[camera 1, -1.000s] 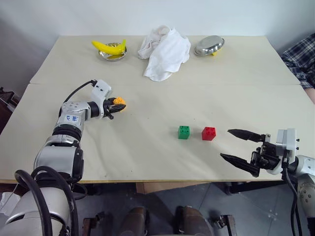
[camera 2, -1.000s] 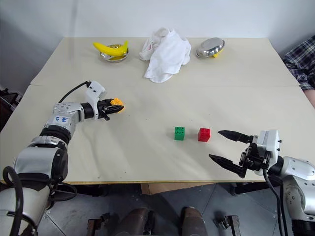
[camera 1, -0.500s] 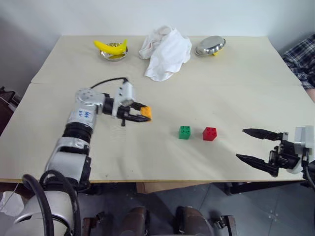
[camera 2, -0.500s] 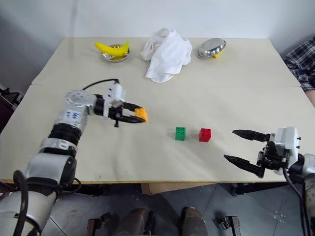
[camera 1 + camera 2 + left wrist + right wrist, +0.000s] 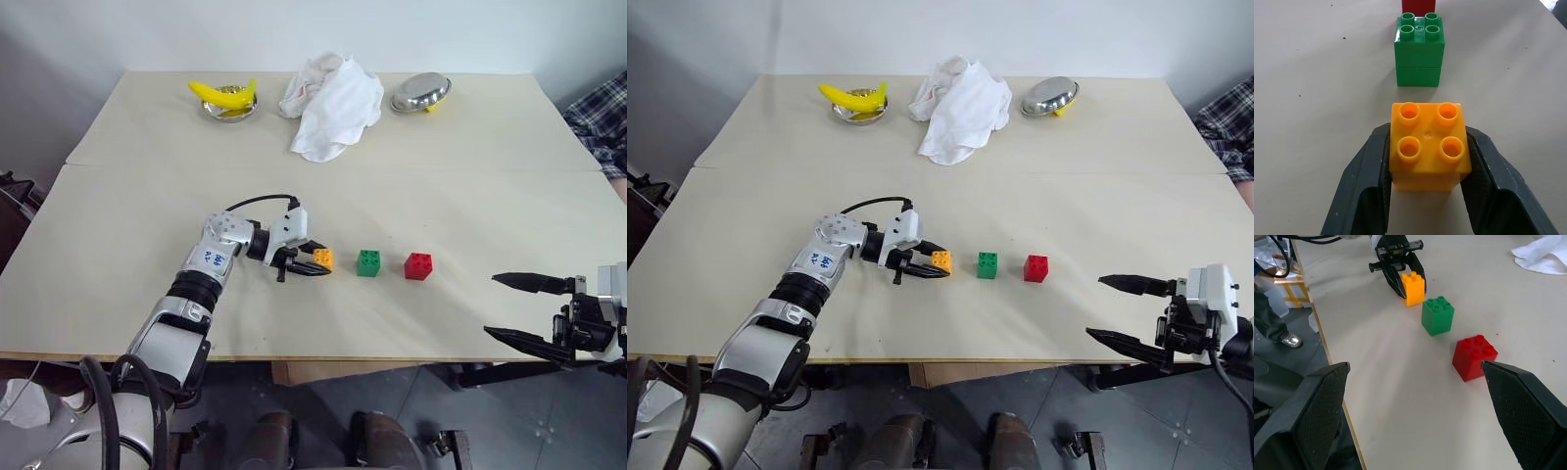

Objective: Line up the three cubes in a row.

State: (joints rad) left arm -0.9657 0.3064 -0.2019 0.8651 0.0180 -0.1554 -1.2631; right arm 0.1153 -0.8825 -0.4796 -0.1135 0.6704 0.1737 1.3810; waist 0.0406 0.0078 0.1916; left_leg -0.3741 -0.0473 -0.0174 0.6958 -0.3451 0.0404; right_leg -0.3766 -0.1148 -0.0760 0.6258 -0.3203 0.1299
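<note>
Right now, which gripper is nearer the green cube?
Left. The left gripper, shut on the orange cube, sits just beside the green cube. The right gripper hangs open past the red cube, above the table's near right part.

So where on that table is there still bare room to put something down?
Most of the table is bare: the wide stretch between the white cloth and the cubes, and the near right corner beyond the red cube. It is crowded along the far edge, with the banana and steel dish, and where the left gripper holds the orange cube beside the green cube.
</note>
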